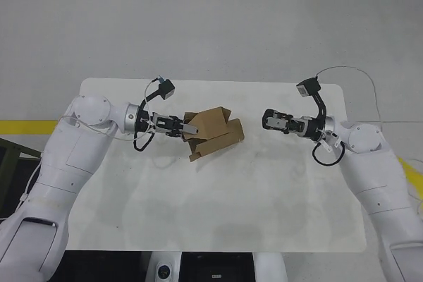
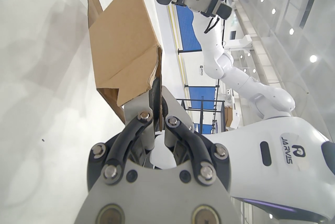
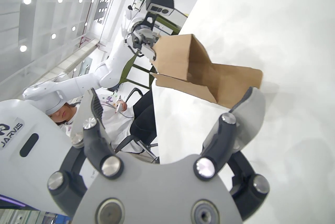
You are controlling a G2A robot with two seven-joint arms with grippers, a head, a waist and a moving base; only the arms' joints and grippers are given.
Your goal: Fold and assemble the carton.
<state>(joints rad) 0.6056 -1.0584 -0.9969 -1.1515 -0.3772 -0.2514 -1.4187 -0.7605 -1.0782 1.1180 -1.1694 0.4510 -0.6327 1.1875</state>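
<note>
A brown cardboard carton (image 1: 213, 131), partly folded with flaps sticking out, hangs in the air over the middle of the white table (image 1: 218, 204). My left gripper (image 1: 191, 130) is shut on a flap at the carton's left end; in the left wrist view its fingers (image 2: 154, 94) pinch the thin cardboard edge of the carton (image 2: 120, 52). My right gripper (image 1: 268, 120) hangs open to the right of the carton, a short gap away, with nothing between its fingers. In the right wrist view the carton (image 3: 193, 70) shows its open end, and the left gripper (image 3: 150, 51) holds its far side.
The table's rounded edges (image 1: 84, 88) lie close behind the arms. The front half of the table (image 1: 218, 218) is bare white surface. A yellow floor line (image 1: 17, 127) runs beyond the table on the left.
</note>
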